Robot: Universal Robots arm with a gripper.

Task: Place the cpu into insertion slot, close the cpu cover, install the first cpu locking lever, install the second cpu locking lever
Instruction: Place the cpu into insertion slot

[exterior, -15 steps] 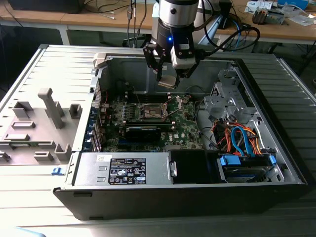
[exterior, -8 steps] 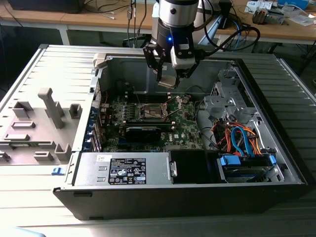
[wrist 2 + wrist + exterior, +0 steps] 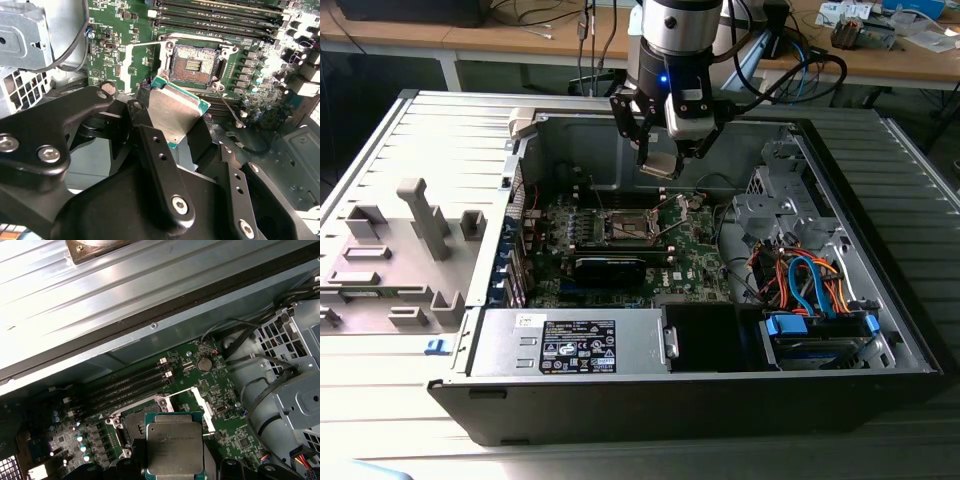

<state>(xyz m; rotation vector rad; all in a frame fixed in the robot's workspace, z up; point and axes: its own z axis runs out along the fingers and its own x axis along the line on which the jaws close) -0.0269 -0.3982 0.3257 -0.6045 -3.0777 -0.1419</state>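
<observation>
Silver-grey cylindrical arm (image 3: 678, 25), black band, blue light (image 3: 665, 80); black gripper (image 3: 662, 160), jointed links, silver screw heads (image 3: 180, 205).

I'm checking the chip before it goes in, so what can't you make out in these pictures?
- Second wrist view: the lower edge of the cpu is hidden behind the pincer, which hides how it is gripped there.
- First wrist view: the held cpu covers part of the insertion slot, so their alignment cannot be judged.
- Exterior view: the slot's contacts are too small to tell.
</observation>
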